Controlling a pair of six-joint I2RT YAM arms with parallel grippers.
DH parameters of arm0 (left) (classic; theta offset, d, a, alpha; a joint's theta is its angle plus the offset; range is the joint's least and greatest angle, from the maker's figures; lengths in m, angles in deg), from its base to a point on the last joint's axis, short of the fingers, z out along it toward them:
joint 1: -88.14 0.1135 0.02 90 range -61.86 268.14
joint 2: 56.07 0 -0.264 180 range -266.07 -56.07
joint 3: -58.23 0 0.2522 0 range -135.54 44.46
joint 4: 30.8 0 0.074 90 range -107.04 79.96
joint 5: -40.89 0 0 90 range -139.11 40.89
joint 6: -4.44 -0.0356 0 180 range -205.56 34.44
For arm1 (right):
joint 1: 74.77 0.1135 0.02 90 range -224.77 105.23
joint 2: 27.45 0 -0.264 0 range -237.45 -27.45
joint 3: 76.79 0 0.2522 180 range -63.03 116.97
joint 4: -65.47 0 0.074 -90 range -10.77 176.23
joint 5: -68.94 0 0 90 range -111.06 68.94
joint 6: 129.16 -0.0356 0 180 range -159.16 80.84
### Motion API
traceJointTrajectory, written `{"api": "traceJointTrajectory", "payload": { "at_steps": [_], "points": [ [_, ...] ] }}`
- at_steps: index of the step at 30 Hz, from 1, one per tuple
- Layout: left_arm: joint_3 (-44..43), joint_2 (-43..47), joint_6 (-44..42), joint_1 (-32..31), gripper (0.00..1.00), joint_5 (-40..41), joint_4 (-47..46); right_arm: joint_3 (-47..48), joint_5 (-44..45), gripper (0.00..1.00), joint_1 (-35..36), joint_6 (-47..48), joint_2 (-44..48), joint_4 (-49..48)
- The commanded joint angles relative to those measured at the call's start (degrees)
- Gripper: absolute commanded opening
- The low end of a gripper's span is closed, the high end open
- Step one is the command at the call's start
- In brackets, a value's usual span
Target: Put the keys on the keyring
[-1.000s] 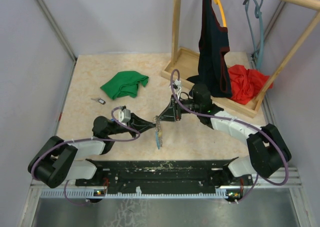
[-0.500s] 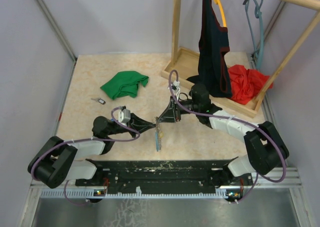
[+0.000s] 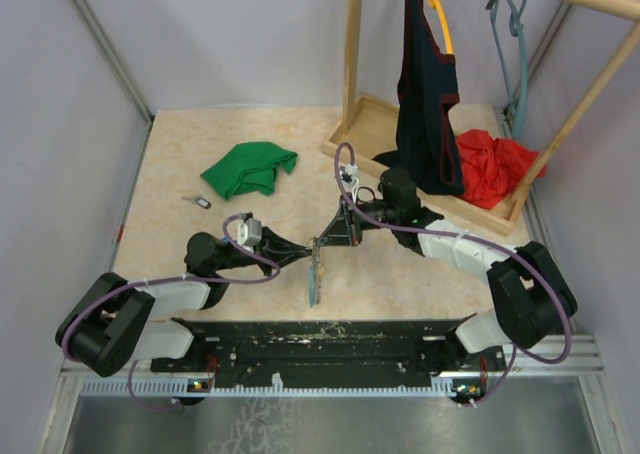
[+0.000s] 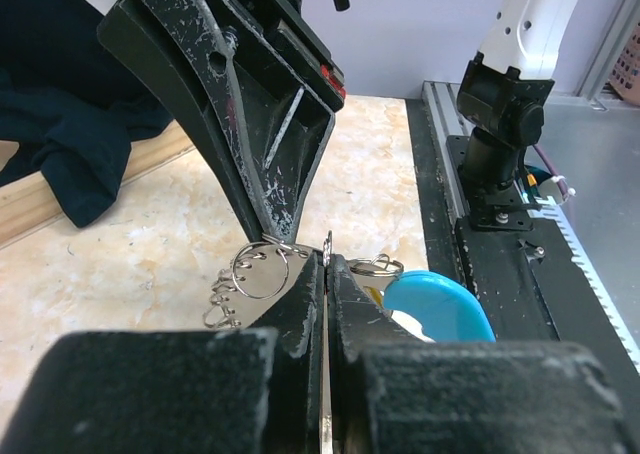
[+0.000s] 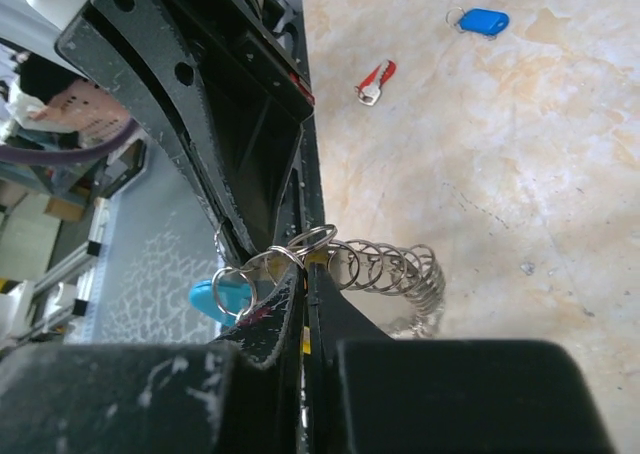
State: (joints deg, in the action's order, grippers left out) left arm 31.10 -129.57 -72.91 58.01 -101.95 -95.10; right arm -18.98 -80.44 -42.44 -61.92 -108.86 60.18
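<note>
The left hand (image 3: 308,246) and right hand (image 3: 324,240) are meeting over the middle of the bench (image 3: 400,274), both pinching tight on the keyring (image 3: 314,274), which is dangling between them. Only the right wrist view is showing a red key (image 5: 374,82) and a blue key (image 5: 484,20) lying farther off, while the top view is showing the green cloth (image 3: 250,167) beyond.

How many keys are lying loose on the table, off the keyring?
2. A blue-headed key and a red-headed key lie apart on the tabletop, both in the right wrist view. Others may be hidden.
</note>
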Motion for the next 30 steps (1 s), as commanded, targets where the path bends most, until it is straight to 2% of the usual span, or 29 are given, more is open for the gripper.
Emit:
{"api": "traceJointTrajectory", "payload": {
  "at_steps": [1, 5, 12, 16, 21, 24, 28, 30],
  "points": [
    [-0.85, 0.95, -1.39, 0.22, 0.0, 0.84, -1.28, 4.24, 0.98, 0.0, 0.01, 7.15, 2.64, 7.56],
    [-0.28, 1.78, -2.46, 0.2, 0.02, 1.36, 0.36, 5.78, 3.1, 0.0, 0.06, 11.02, 3.91, 12.24],
    [0.82, 4.15, -3.31, 0.24, 0.31, 1.28, 2.9, 7.0, 4.57, 0.0, 0.03, 13.96, 5.78, 12.19],
    [2.03, 6.79, -3.47, 0.18, 0.4, 2.51, 4.62, 7.54, 4.12, 0.0, 0.01, 14.8, 5.93, 10.5],
    [0.97, 9.24, -3.59, 0.32, 0.41, 9.39, 11.68, 7.53, 2.89, 0.0, 0.04, 16.73, 5.86, 8.35],
    [0.3, 9.04, -1.48, 0.33, 0.41, 11.44, 11.24, 6.74, 2.77, 0.0, 0.02, 17.22, 6.08, 5.84],
    [-1.68, 6.21, 1.37, 0.42, 0.36, 11.75, 11.95, 5.77, 2.19, 0.0, 0.09, 16.9, 5.93, 1.69],
    [-1.47, 5.02, 3.43, 0.42, 0.35, 11.81, 9.22, 5.35, 1.93, 0.0, 0.22, 16.85, 5.77, -0.14]
  ]
}}
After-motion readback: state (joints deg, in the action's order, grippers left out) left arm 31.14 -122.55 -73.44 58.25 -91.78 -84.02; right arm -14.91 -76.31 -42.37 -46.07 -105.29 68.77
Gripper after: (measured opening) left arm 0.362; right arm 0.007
